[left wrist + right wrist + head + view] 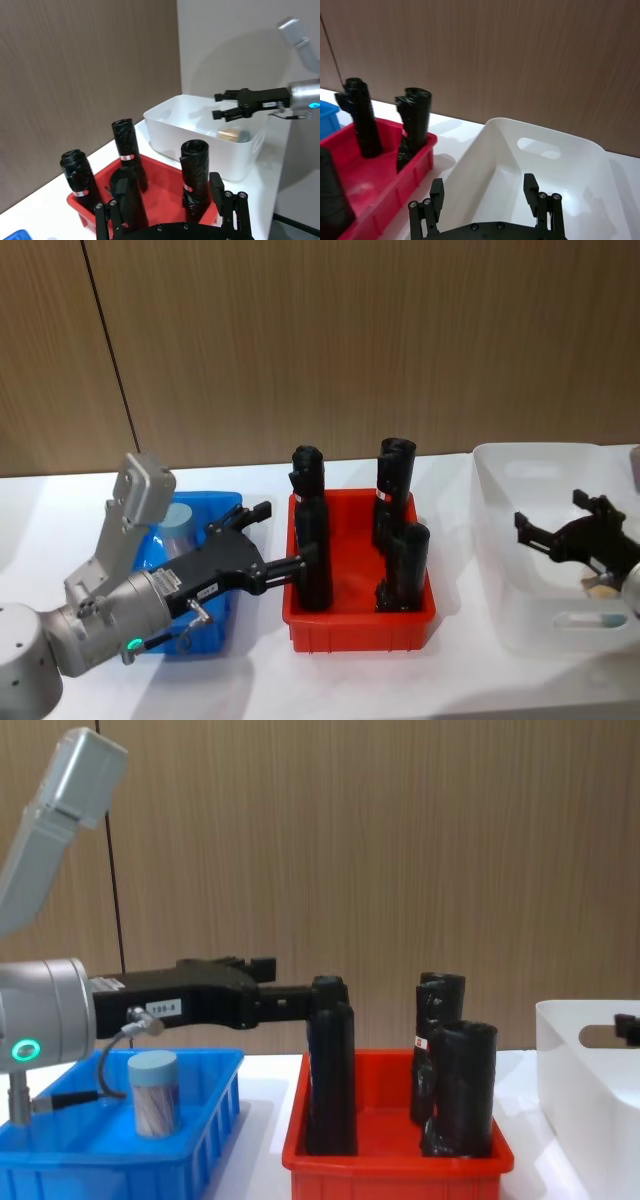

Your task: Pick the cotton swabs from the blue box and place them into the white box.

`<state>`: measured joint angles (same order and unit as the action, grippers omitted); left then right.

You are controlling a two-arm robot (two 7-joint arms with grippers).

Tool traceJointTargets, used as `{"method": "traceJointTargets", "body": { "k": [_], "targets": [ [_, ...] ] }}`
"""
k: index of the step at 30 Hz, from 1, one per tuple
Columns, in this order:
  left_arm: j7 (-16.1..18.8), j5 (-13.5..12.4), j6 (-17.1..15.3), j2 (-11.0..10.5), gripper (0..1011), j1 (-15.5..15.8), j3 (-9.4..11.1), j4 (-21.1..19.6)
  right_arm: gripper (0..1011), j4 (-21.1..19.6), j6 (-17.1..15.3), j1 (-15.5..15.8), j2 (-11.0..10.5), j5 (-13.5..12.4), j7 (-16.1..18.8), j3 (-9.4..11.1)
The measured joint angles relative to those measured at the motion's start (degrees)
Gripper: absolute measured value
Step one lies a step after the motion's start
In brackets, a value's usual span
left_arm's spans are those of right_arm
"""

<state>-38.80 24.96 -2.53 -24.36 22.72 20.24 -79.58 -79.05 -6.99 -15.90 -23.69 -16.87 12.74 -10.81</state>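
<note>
Over blue box (215,1120): my left claw (283,537) open, empty — swabs (153,1092) stand below, my next pick.
Over white box (490,455): right claw (549,512) open, empty.

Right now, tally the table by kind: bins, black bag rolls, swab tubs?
Bins: 3 (blue box, red bin, white box)
Black bag rolls: 4, all in the red bin
Cotton swabs: 2 tubs (one upright in the blue box, one lying in the white box)
Total: 9
</note>
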Motion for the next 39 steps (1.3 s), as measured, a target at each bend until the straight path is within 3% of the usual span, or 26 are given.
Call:
{"method": "traceJointTargets", "body": {
  "k": [27,39],
  "targets": [
    [20.61,-7.28,0.93,1.32,1004,-4.94,3.16,-7.37,1002,-19.77,4.53,14.91,3.88,0.40,-7.96,-1.94],
    [29.73,-10.51,1.36,1.92,1004,-7.16,4.55,-10.65,1002,-22.14,5.04,16.73,4.36,0.42,-8.95,-2.16]
  ]
}}
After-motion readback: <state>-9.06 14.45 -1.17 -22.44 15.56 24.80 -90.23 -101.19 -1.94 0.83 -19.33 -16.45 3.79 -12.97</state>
